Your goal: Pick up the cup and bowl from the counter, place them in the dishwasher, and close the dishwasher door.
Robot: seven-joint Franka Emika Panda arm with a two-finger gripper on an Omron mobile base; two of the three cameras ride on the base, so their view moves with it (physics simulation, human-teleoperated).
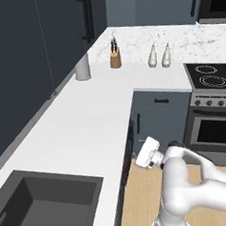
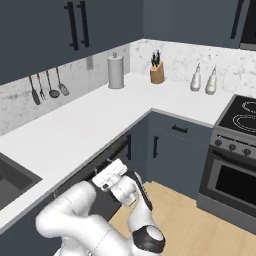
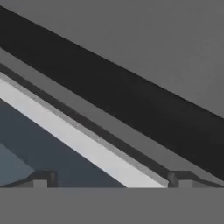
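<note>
The L-shaped white counter (image 1: 77,122) runs from the dark inset sink (image 1: 45,206) along the wall to a corner, then on to a steel oven (image 1: 214,126) with a black cooktop (image 1: 210,76). Its surface between the sink and the corner is bare and plain white. In the corner region stand a grey cylinder canister (image 2: 116,71), a wooden knife block (image 2: 157,71) and two pale bottles (image 2: 203,80). Utensils (image 2: 47,87) hang on the backsplash. Dark blue-grey cabinet fronts (image 2: 170,150) with black bar handles line the base run; upper cabinets of the same colour hang above. The floor (image 2: 185,220) is light wood.

The gripper (image 3: 112,178) is held low against the cabinet face just under the counter edge, beside a dark gap in the fronts (image 2: 107,160) where the dishwasher appears to sit; whether its door is fully shut cannot be told. The fingertips (image 3: 41,179) stand wide apart with nothing between them. Cup and bowl cannot be located on the counter.
</note>
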